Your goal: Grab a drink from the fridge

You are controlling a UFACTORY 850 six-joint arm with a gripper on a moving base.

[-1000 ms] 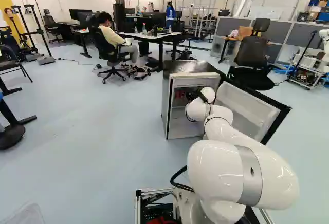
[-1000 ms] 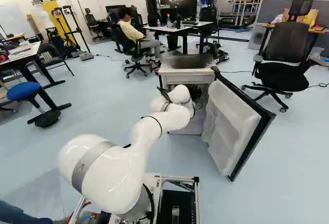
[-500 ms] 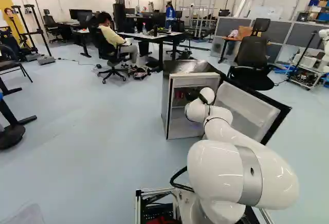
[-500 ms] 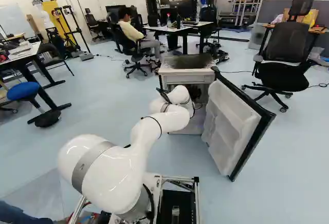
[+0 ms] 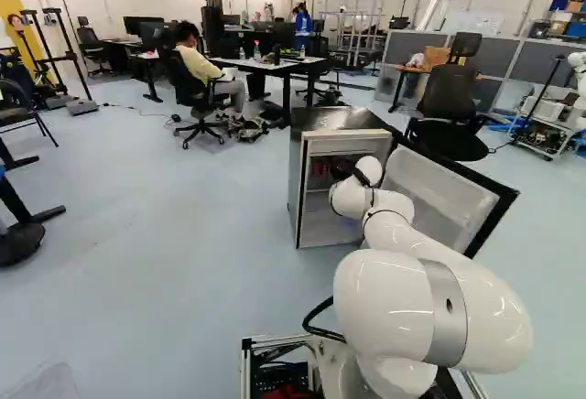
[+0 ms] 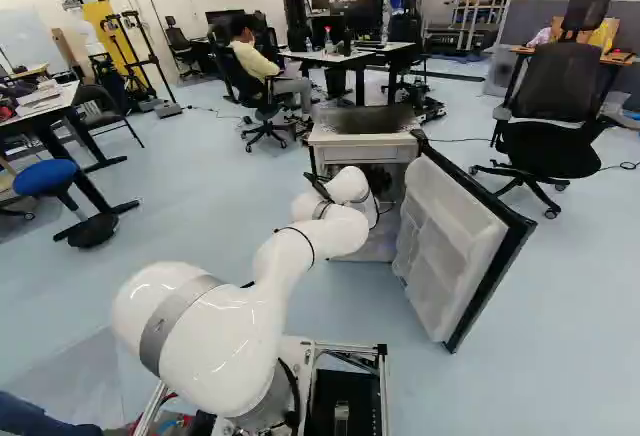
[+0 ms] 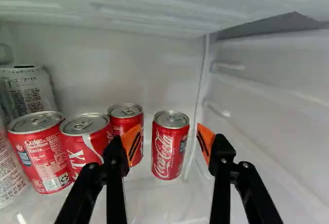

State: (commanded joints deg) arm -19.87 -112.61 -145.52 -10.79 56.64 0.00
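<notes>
Look for the lone can, standing up near the back corner of the shelf, straight ahead of the end effector, spread wide, holding nothing. Best go straight in, then hug its middle.

From the base behind the white robot arm, the left base view looks from its left and the right base view from its right, both facing ahead and a little down across the room, and they share the arm, the open mini-fridge at middle distance, its door, the black mesh office chair and the long desk farther off. The wrist view looks along the gripper from close up inside the fridge compartment, facing its back wall and the red soda cans; the base views share that compartment only from outside, partly hidden by the arm.
</notes>
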